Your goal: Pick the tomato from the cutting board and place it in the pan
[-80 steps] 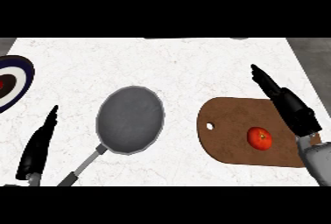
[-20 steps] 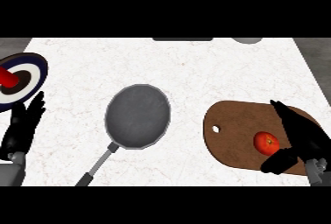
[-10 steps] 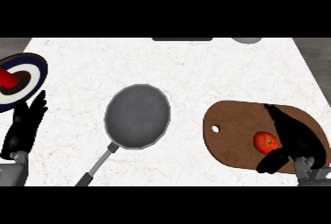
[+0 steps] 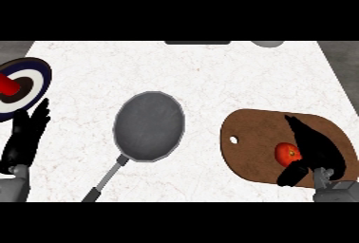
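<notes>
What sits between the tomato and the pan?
In the head view, between the tomato and the pan lie only the bare left part of the cutting board, its small hole, then a strip of bare counter.

kitchen | marble counter (image 4: 210, 80) | pan (image 4: 149, 126) | cutting board (image 4: 256, 142)

Before me, the white desk (image 4: 210, 80) looked like smooth, faintly veined marble. The round grey pan (image 4: 149, 126) seemed matt metal, the brown oval cutting board (image 4: 252, 142) smooth wood, the red tomato (image 4: 286, 153) glossy.
</notes>
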Controlling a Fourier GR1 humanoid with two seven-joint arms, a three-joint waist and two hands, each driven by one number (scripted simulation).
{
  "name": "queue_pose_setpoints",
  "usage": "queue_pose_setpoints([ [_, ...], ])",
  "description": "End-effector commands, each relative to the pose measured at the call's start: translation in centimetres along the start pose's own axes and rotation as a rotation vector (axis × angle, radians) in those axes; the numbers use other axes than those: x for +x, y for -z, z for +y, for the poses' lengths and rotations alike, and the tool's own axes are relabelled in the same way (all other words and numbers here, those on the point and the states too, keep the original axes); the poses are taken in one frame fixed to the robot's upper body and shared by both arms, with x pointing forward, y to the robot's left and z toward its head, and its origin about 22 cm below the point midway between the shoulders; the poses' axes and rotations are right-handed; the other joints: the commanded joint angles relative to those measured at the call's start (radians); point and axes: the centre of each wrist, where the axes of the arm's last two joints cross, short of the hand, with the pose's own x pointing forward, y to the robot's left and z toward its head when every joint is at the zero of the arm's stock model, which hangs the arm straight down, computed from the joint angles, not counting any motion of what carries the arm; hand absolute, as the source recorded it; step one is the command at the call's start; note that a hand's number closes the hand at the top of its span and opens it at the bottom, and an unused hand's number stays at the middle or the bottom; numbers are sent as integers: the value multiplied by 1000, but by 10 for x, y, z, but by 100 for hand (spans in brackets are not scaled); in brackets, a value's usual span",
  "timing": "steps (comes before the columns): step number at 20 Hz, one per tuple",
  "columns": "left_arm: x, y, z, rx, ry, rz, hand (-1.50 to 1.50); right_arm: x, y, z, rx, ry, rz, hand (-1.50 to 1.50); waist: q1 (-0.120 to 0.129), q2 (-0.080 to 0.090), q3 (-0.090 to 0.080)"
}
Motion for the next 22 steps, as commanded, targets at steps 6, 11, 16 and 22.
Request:
queue_pose_setpoints([
  [6, -18, -3, -8, 8, -8, -5, 0, 0, 6, 14, 30, -9, 54, -150, -1, 0, 0],
  [11, -28, 0, -1, 8, 10, 11, 0, -2, 14, 14, 6, -72, -23, 150, -1, 1, 0],
  [16, -9, 6, 9, 5, -5, -12, 0, -11, 10, 16, -76, -140, -10, 150, -4, 0, 0],
  [22, -2, -8, -15, 17, -6, -3, 0, -11, 20, 14, -104, -119, -7, 150, 0, 0, 0],
])
